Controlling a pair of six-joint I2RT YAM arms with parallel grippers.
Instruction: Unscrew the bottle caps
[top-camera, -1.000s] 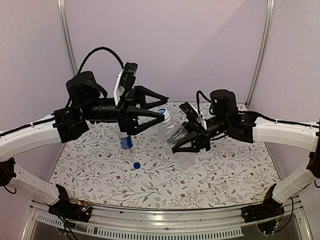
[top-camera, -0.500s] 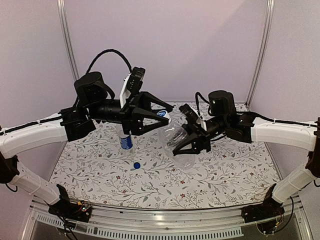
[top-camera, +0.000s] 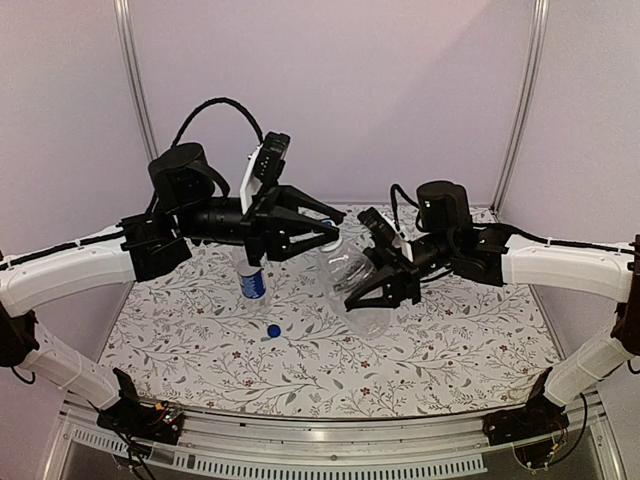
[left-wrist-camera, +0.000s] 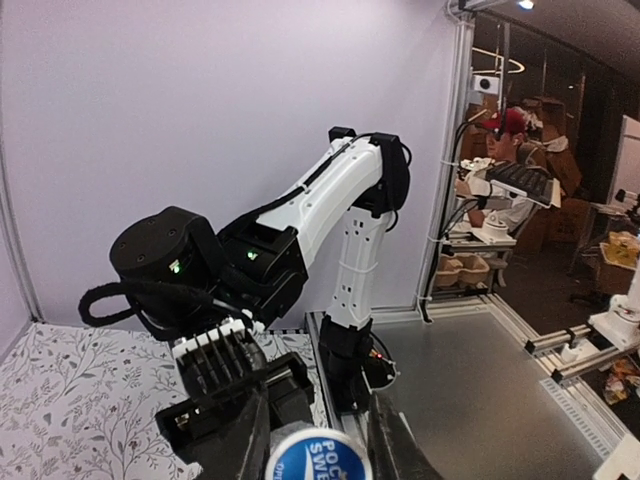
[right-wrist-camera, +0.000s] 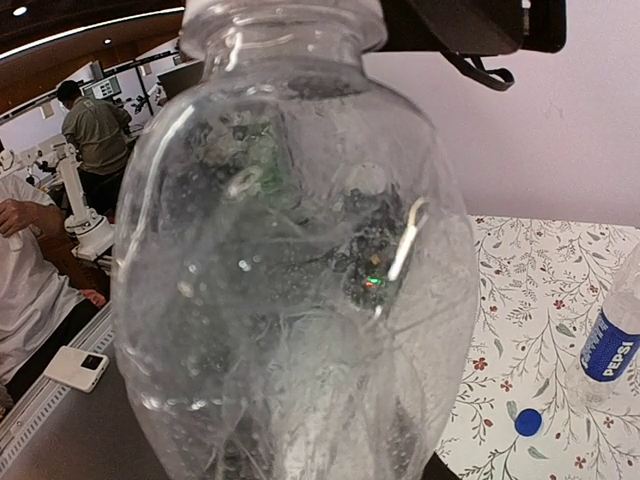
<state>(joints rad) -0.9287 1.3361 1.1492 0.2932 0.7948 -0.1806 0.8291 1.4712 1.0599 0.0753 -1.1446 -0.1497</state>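
My right gripper (top-camera: 372, 287) is shut on the plain clear bottle (top-camera: 355, 272), held tilted above the mat with its neck toward the left arm. That bottle fills the right wrist view (right-wrist-camera: 290, 250) and hides the fingers there. At its neck, my left gripper (top-camera: 329, 233) is shut on the whitish cap with a blue top (left-wrist-camera: 318, 456), which sits between the two dark fingers (left-wrist-camera: 235, 440). A second bottle with a dark blue label (top-camera: 252, 280) stands upright on the mat without a cap. The solid blue cap (top-camera: 273, 330) lies loose on the mat in front of it.
A floral mat (top-camera: 450, 350) covers the table. Pale walls with metal posts (top-camera: 135, 100) close in the back and sides. The labelled bottle (right-wrist-camera: 610, 345) and the blue cap (right-wrist-camera: 527, 422) sit low on the right of the right wrist view.
The left gripper moved in over the plain bottle's neck and its fingers closed from wide open onto the cap. The right arm and its bottle barely moved.
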